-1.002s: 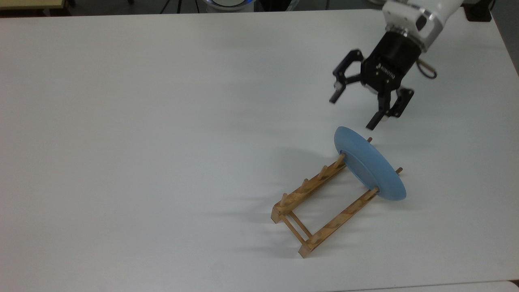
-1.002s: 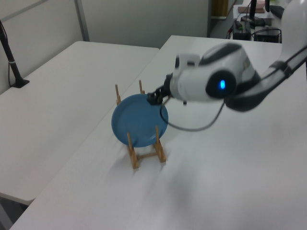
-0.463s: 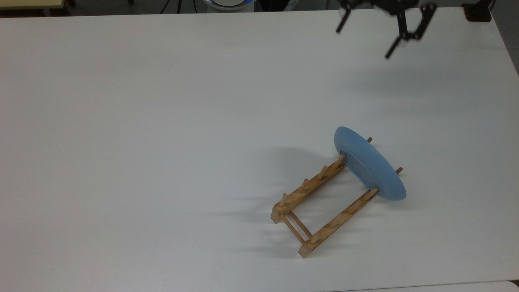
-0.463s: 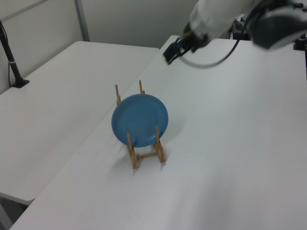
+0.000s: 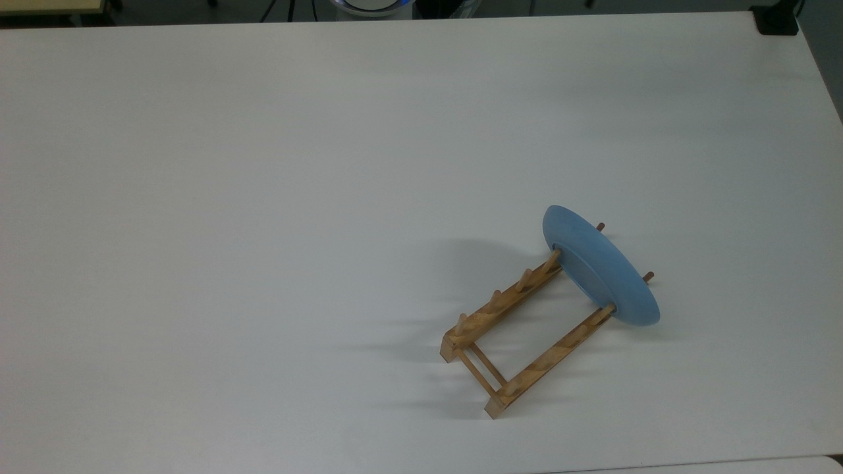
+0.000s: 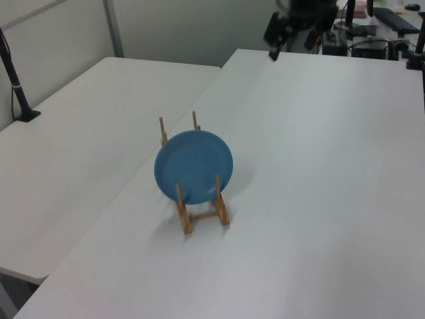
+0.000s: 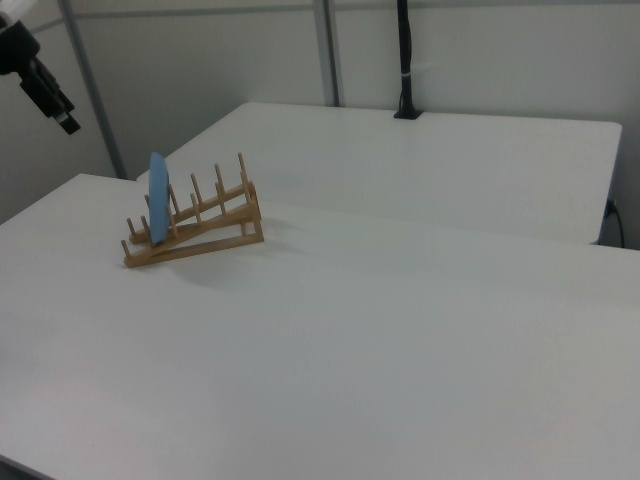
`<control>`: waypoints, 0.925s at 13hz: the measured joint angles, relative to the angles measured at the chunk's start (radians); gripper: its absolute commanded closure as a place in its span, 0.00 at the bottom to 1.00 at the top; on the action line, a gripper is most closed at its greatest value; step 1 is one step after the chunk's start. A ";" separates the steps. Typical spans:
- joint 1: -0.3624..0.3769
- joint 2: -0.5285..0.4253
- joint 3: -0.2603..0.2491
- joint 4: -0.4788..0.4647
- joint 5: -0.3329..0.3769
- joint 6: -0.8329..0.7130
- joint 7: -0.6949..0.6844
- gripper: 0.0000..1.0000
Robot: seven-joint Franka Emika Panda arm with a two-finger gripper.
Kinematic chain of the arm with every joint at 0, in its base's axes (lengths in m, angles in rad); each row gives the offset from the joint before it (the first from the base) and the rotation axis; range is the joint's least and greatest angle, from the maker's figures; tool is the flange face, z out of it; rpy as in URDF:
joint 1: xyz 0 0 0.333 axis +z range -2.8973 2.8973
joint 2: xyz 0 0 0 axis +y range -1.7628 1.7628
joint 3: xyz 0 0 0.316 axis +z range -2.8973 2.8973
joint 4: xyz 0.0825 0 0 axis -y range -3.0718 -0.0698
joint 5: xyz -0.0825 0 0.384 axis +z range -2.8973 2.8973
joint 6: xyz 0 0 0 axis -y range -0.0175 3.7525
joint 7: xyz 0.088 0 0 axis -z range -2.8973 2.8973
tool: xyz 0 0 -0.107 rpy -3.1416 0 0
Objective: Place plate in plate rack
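The light-blue plate is standing on edge between pegs at one end of the wooden plate rack. The gripper is hanging high above the white table, well apart from the rack, fingers spread and grasping nothing.

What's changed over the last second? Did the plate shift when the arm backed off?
The claw has pulled up and away from the plate: a second ago it hung open just beside the rim, and it is now far back over the table's far end in the left view. It held nothing then. The plate stands on edge in the same slot at the plate rack's end; neither moved.
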 measured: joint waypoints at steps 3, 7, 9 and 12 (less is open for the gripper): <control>-0.017 -0.080 -0.135 -0.048 0.215 -0.030 -0.081 0.00; -0.041 -0.117 -0.317 -0.089 0.375 -0.099 -0.297 0.00; -0.080 -0.116 -0.329 -0.113 0.381 -0.100 -0.441 0.00; -0.132 -0.115 -0.330 -0.126 0.398 -0.100 -0.748 0.00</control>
